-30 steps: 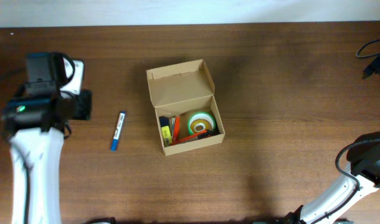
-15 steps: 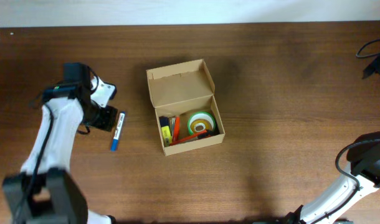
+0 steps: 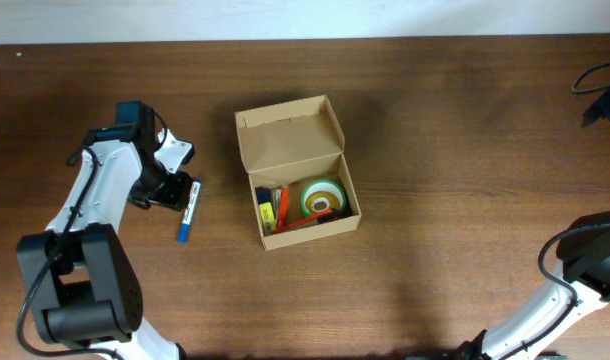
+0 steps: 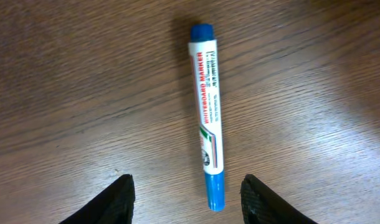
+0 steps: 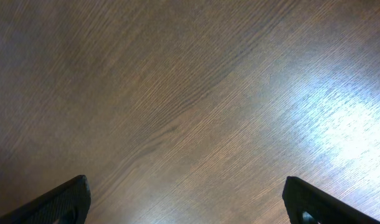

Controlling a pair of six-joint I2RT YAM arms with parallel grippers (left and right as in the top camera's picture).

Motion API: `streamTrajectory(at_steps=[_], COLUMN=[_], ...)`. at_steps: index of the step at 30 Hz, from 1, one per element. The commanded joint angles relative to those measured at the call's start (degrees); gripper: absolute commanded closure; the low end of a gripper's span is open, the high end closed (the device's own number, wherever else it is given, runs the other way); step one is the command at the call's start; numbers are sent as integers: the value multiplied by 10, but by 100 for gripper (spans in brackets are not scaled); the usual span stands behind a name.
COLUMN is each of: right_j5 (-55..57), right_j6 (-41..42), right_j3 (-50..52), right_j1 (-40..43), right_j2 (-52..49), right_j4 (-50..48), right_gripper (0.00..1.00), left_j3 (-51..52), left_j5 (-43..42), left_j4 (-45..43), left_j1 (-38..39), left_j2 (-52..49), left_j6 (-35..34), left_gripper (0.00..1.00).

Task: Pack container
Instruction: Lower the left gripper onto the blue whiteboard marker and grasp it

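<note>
The container [image 3: 297, 170] is a tan cardboard box in the middle of the table, its flap lid [image 3: 288, 134] standing open at the back. Inside lie a green tape roll [image 3: 323, 198] and several pens. A white whiteboard marker [image 3: 190, 209] with blue ends lies on the wood to the left of the box. My left gripper [image 3: 175, 192] is above the marker's upper end. In the left wrist view the marker [image 4: 209, 112] runs away from the left gripper [image 4: 187, 199], whose open fingers hover above its near blue end without touching it. My right gripper [image 5: 187, 196] is open over bare wood.
The right arm [image 3: 585, 265] sits folded at the table's lower right corner. Black cables [image 3: 600, 90] lie at the far right edge. A pale wall strip runs along the table's back edge [image 3: 305, 38].
My left arm has swung in from the table's left edge to the marker, and the gripper now hovers above its end. The box and right arm have not moved.
</note>
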State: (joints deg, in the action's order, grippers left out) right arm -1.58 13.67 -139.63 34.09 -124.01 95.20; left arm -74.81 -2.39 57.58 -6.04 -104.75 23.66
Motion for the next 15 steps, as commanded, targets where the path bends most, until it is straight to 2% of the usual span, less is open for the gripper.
streamTrajectory(at_steps=[1,15], right_j5=[3,3], right_j6=[1,1], right_j3=[2,2], right_j1=[1,1], right_j2=[16,16], right_j4=[0,0], right_gripper=[1,1], left_j3=[-12,-12], left_j5=[-7,13], left_j4=[0,-6], left_j1=[19,48], left_j2=[-14,-57], left_j6=[14,17], left_gripper=[47,51])
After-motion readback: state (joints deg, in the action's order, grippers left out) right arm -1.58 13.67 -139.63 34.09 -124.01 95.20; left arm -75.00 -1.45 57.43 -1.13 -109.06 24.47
